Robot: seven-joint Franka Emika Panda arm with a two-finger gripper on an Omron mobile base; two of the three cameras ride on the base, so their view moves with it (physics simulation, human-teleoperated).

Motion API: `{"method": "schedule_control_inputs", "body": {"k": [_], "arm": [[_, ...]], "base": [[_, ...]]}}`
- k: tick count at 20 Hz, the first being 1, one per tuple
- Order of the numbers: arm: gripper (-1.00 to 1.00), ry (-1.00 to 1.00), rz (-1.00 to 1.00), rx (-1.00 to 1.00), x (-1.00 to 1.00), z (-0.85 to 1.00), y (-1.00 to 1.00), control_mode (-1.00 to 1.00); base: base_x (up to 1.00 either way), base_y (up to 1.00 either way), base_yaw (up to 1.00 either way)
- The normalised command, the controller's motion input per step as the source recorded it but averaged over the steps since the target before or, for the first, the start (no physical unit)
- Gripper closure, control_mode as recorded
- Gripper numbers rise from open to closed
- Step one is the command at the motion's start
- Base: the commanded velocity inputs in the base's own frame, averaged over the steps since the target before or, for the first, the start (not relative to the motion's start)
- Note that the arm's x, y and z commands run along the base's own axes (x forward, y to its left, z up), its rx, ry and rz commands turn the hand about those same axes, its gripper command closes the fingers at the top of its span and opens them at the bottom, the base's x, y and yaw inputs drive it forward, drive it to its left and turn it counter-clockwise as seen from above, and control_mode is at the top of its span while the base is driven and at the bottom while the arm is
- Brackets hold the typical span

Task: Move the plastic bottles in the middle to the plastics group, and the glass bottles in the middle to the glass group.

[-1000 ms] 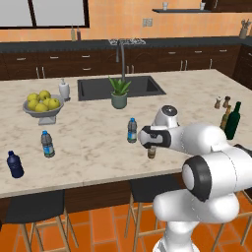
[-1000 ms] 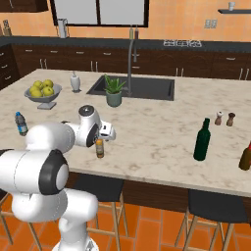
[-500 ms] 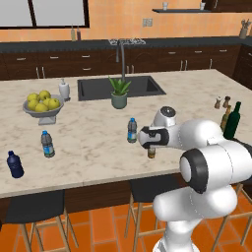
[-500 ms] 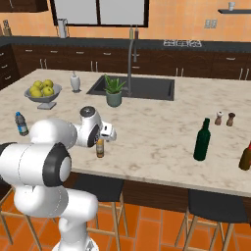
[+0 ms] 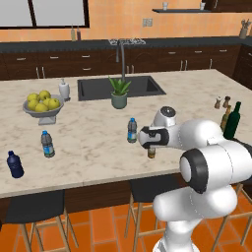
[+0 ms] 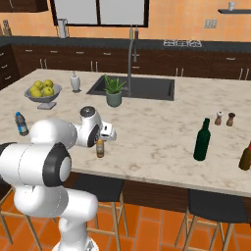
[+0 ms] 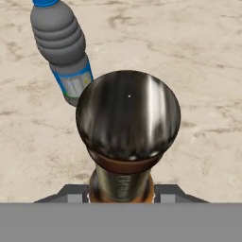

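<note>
We close our gripper (image 7: 121, 191) around the neck of the beer bottle (image 7: 126, 137), standing mid-counter near the water bottle (image 7: 64, 52). Glass: stiff, slick, breakable, so we keep it upright.

Amber beer btl (image 7: 124, 142), blue-capped water btl (image 7: 61, 52)
</note>
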Motion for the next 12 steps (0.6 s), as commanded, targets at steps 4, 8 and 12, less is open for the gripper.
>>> {"method": "schedule_control_inputs", "body": {"k": [4,8,12], "arm": [[1.0,0.0,0.0,0.0,-0.2,0.07,-0.03,-1.0],[1.0,-0.07,0.0,0.0,-0.59,0.49,-0.45,-1.0],[1.0,-0.07,-0.04,0.01,-0.47,0.53,-0.97,-1.0]], "base": [[0.0,0.0,0.0],[0.0,0.0,0.0],[0.0,0.0,0.0]]}}
